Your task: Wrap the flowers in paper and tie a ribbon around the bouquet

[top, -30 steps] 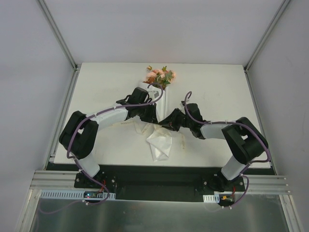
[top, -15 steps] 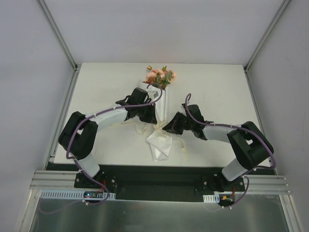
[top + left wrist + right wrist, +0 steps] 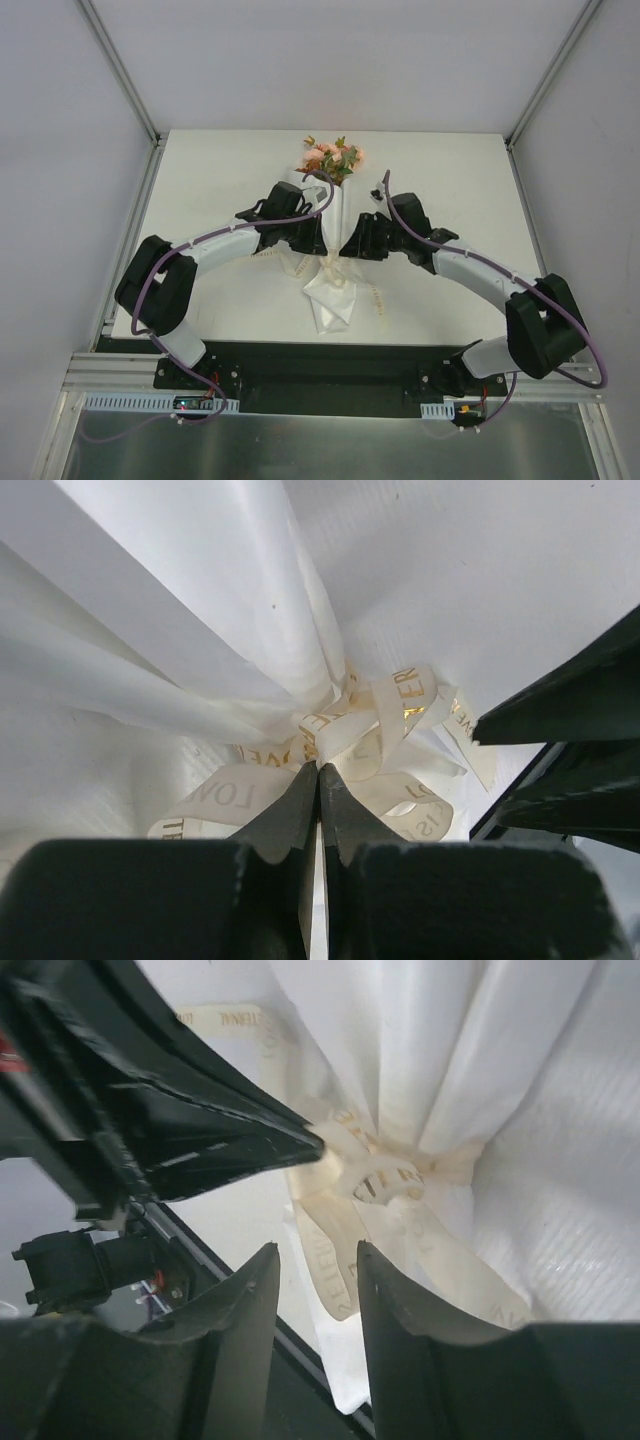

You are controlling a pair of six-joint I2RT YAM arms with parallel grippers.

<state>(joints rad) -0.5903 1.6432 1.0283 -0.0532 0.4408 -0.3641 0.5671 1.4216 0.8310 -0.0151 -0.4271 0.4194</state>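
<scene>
The bouquet lies lengthwise at mid-table. Pink and orange flowers (image 3: 332, 157) with green leaves show at its far end, and white paper (image 3: 330, 300) fans out at the near end. The cream ribbon (image 3: 328, 264) with gold letters is knotted round the narrow waist (image 3: 400, 695) (image 3: 385, 1185). My left gripper (image 3: 312, 242) (image 3: 320, 770) sits against the knot from the left, shut on a strand of ribbon. On the right of the waist my right gripper (image 3: 350, 246) (image 3: 315, 1260) is open, with a loose ribbon tail (image 3: 335, 1260) hanging just beyond its gap, ungripped.
The white table (image 3: 200, 180) ends at metal frame rails on the left (image 3: 135, 220) and right (image 3: 530, 220). The black base rail (image 3: 320, 365) runs along the near edge. A loose ribbon end (image 3: 378, 298) trails on the table right of the paper.
My right arm has swung farther onto the table beside the bouquet's waist, and its jaws opened. The left gripper closed fully and stays at the knot.
</scene>
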